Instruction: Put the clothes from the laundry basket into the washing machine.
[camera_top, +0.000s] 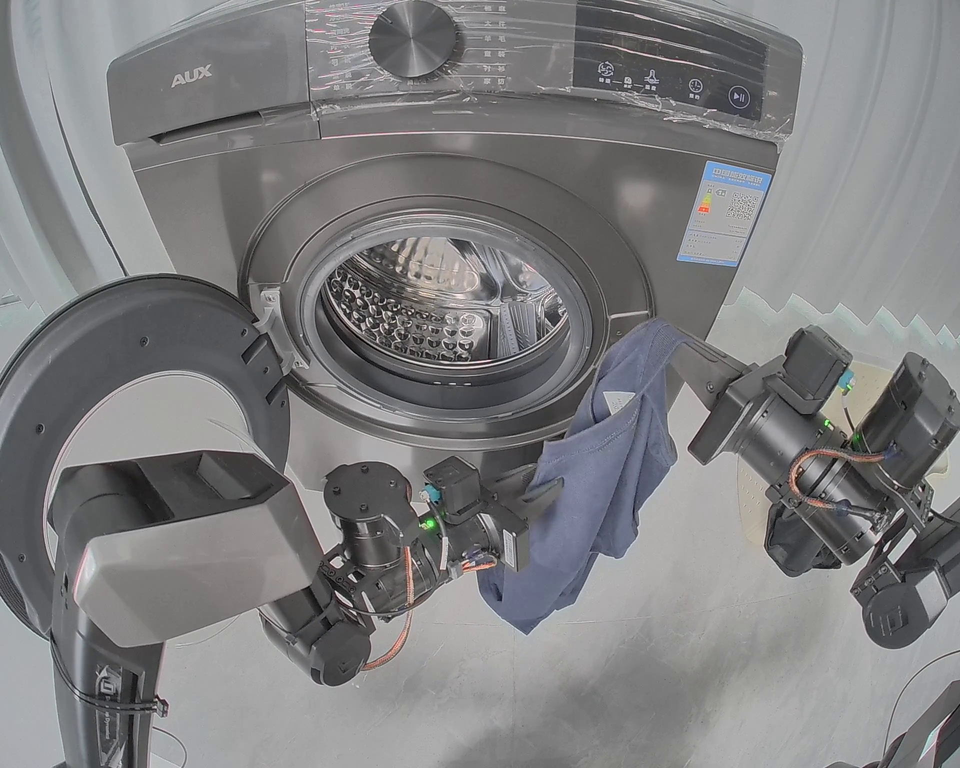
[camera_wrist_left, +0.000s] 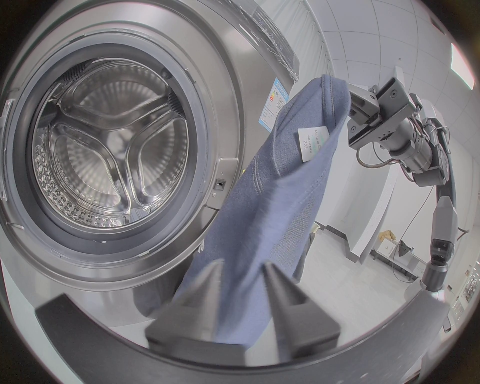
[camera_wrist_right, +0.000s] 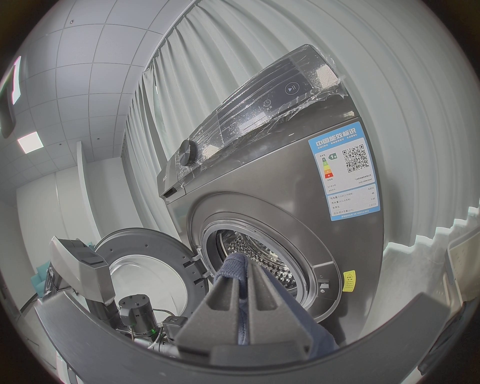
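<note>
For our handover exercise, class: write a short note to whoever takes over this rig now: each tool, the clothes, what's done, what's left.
Right tool: shut on the blue garment's top, right of the washing machine's opening.
Left tool: open, fingers either side of the garment's lower part.
Door open; no clothes seen in the drum.
Done: garment held up. Left: feed it into the drum.

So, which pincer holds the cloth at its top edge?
The right pincer, shut on the top of the cloth; the left pincer sits lower, by its middle.
</note>
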